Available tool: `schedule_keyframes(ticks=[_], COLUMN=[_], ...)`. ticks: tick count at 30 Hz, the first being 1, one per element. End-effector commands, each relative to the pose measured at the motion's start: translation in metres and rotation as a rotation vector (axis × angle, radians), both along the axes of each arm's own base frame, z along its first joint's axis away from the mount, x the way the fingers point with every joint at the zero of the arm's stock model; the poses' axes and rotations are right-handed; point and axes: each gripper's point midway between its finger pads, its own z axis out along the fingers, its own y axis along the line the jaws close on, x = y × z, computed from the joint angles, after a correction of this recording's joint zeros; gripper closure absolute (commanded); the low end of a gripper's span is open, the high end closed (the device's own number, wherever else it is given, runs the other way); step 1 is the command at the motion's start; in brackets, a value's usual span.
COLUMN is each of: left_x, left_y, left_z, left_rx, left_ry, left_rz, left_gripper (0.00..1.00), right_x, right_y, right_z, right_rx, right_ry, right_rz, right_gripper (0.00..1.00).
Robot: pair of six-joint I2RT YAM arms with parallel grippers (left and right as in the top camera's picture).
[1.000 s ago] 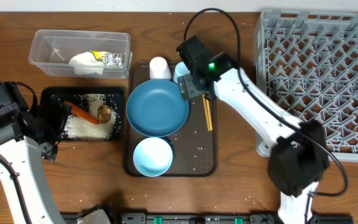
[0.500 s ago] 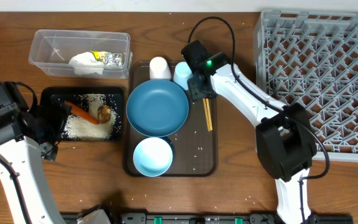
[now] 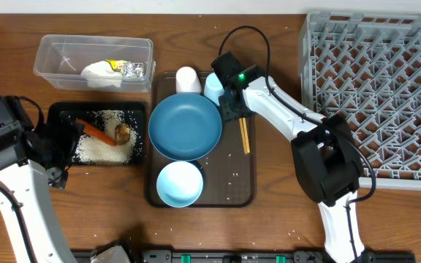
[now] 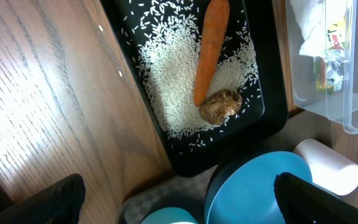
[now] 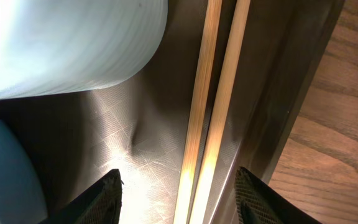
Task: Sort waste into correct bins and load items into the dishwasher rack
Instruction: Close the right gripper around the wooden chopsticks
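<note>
Chopsticks (image 5: 202,93) on brown tray (image 5: 135,137) atop wooden table (image 3: 276,219); left fingers (image 4: 42,202), right fingers (image 5: 101,202) both apart, empty

Left hand (image 4: 182,202) wide — right hand (image 5: 182,193) half-spread

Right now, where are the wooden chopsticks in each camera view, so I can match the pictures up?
Overhead: the chopsticks lie on the right side of the brown serving tray, beside the dark blue plate.
Right wrist: they run top to bottom through the middle.
Left wrist: not in it.
Shared landmark: the serving tray under them in both views.
</note>
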Motion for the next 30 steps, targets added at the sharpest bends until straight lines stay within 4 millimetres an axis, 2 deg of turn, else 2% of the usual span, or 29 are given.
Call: schedule_keyframes(ticks=[1, 6, 11, 13, 16, 24, 30], left_x=[-0.003, -0.003, -0.003, -0.003, -0.003, -0.003, -0.003], left_y=[0.001, 0.001, 0.001, 0.001, 0.001, 0.001, 0.001], left_z=[0.001, 0.001, 0.001, 0.001, 0.001, 0.001, 0.001], left_rx=[0.003, 0.003, 0.003, 0.003, 0.003, 0.003, 0.003], left_ry=[0.001, 0.001, 0.001, 0.001, 0.001, 0.001, 0.001], left_rz=[0.015, 0.014, 0.015, 0.015, 0.015, 0.015, 0.015], left_gripper=[0.02, 0.02, 0.02, 0.02, 0.02, 0.02, 0.02], right_x=[0.005, 0.001, 0.0, -0.001, -0.002, -0.006, -0.007], right_y=[-0.001, -0.002, -0.004, -0.004, -0.004, -0.011, -0.015], right_z=[-0.007, -0.024, -0.033, -0.033, -0.033, -0.031, -0.021], right_rx=[0.001, -0.013, -0.023, -0.025, -0.028, -0.041, -0.041], right_ry=[0.003, 0.034, 0.05, 0.052, 0.056, 0.076, 0.077], right_rz=[-0.021, -0.043, -0.043, -0.042, -0.041, -0.05, -0.056], right_gripper=[0.47, 0.51, 0.54, 0.55, 0.65, 0.8, 0.84])
